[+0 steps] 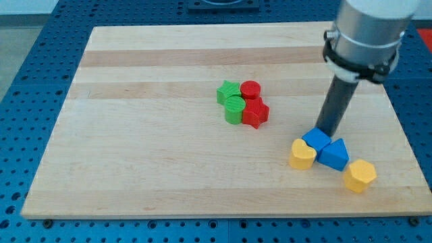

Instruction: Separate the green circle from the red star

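The green circle [234, 110] sits near the board's middle, touching the red star [256, 113] on its right. A green star [228, 92] and a red circle [250, 90] sit just above them, all in one tight cluster. My tip [327, 131] is well to the right of the cluster, right at the top of a blue cube [315, 141]. It is apart from the green circle and the red star.
Below my tip lies a second group: the blue cube, a blue triangle [334, 154], a yellow block [302, 154] and a yellow hexagon [360, 175]. The wooden board [148, 155] rests on a blue perforated table.
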